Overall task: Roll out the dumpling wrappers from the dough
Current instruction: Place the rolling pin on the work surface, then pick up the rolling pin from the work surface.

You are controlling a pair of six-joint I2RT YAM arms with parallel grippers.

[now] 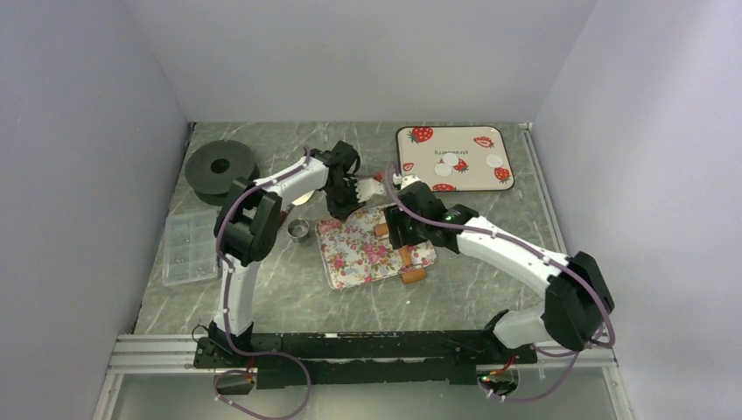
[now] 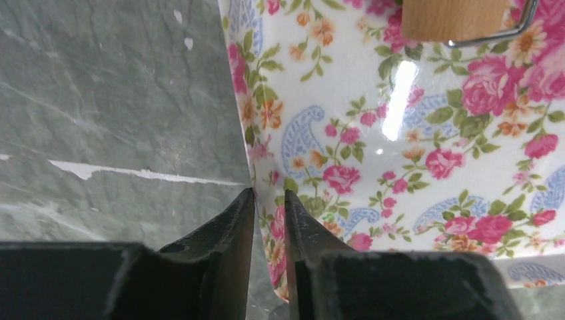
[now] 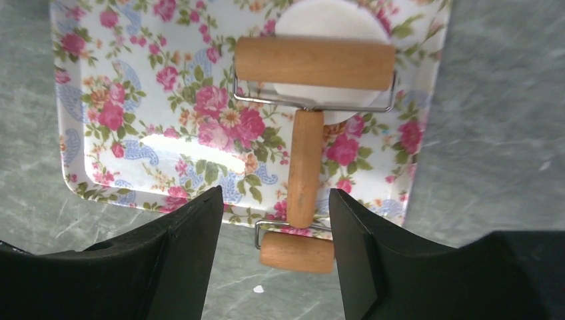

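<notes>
A flattened white dough disc (image 3: 330,20) lies on the floral tray (image 3: 143,143), partly under the wide head of a wooden roller (image 3: 313,63). The roller's handle (image 3: 304,167) runs toward my right gripper (image 3: 274,190), which hangs open above it without touching; its small head sticks out past the tray's edge. My left gripper (image 2: 268,193) is at the tray's far left corner, jaws slightly apart with the rim (image 2: 256,143) between them. In the top view both grippers, left (image 1: 343,206) and right (image 1: 401,234), are over the floral tray (image 1: 350,262). Finished dumpling wrappers (image 1: 451,162) lie on the strawberry tray (image 1: 477,179).
A small metal ring cutter (image 1: 299,229) stands left of the floral tray. Further left are a clear compartment box (image 1: 190,247) and a black spool (image 1: 219,166). The strawberry tray sits at the back right near the wall.
</notes>
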